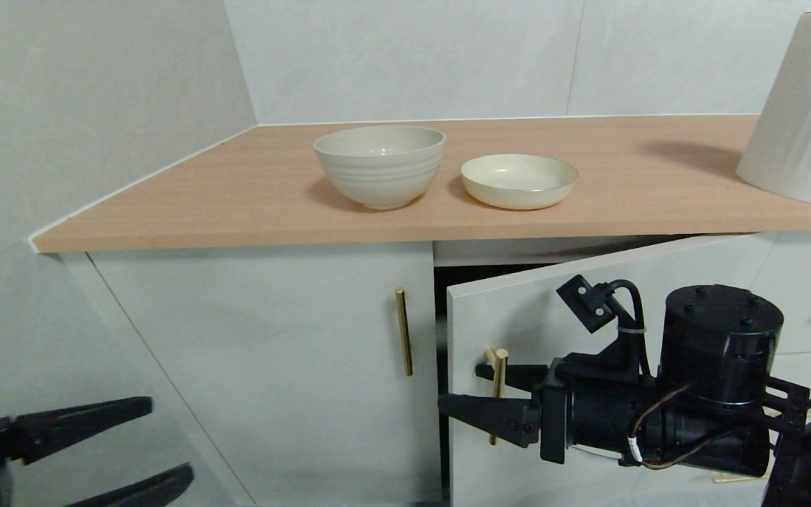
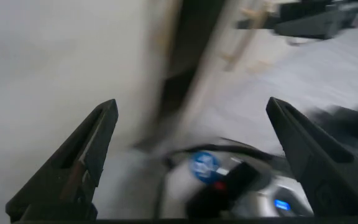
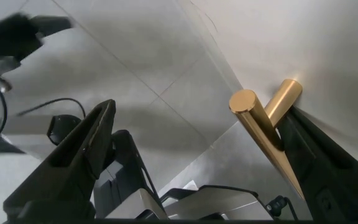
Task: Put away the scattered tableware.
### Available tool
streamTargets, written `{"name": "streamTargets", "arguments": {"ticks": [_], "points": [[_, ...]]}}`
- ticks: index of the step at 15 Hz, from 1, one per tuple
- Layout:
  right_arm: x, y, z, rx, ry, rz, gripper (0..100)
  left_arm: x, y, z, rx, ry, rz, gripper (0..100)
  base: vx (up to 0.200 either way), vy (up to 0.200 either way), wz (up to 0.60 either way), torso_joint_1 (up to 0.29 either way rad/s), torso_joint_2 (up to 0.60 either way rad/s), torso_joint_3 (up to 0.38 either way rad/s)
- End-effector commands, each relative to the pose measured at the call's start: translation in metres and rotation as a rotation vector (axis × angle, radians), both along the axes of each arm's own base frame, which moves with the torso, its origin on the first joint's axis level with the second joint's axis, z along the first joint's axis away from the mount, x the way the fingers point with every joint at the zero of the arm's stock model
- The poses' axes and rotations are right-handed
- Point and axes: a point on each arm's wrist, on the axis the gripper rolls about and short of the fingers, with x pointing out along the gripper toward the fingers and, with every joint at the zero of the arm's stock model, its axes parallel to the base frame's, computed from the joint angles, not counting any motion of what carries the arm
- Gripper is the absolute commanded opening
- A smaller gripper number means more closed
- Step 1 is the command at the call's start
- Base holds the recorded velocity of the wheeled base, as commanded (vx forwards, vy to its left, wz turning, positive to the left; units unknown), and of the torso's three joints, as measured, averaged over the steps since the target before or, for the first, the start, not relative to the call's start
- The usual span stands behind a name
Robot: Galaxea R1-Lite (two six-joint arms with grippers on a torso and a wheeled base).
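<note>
- The left gripper point(image 1: 170, 436) sits nearest, at 8 o'clock in the head view. Its two black fingers point(image 1: 82, 417) are spread wide with nothing between them, in front of the closed left cupboard door point(image 1: 258, 352).
- The right gripper point(image 1: 459, 386) is at 5 o'clock in the head view and points toward 9 o'clock. Its fingers are apart, one on each side of the brass handle point(image 1: 499, 362) of the right cupboard door point(image 1: 525, 310). In the right wrist view the handle lies against one finger while the other finger stands well off, so the gripper is not clamped on it.
- The right cupboard door stands ajar. A dark gap point(image 1: 441, 310) shows between it and the left door.
- The left door has its own upright brass handle point(image 1: 403, 331), just beside that gap.
- The wooden counter point(image 1: 236, 197) runs across the top of the cupboard and meets the tiled wall point(image 1: 405, 56) behind it.
- The bowl point(image 1: 379, 165), deep, pale and ribbed, stands upright on the counter at about 12 o'clock from the grippers.
- The plate point(image 1: 519, 180), shallow and cream, lies on the counter at 3 o'clock from the bowl. It is just beside the bowl without touching it.
- A white pleated lampshade point(image 1: 807, 113) stands on the counter at 2 o'clock in the head view, well apart from the plate.
</note>
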Motion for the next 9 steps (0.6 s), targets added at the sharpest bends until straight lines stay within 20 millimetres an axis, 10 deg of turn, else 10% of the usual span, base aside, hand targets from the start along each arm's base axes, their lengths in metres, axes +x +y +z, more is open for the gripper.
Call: {"name": "streamTargets", "arguments": {"ticks": [1,9], "points": [[-0.001,0.001,-0.001,-0.004,0.003,0.005,100,0.042,-0.032,-0.026,-0.006,0.217,-0.118,100,0.000,0.000,0.00,0.000,0.00,0.000],[0.000,0.001,-0.001,-0.003,0.002,0.003,100,0.052,-0.051,-0.041,-0.086,0.261,-0.160,100,0.000,0.000,0.00,0.000,0.00,0.000]]}}
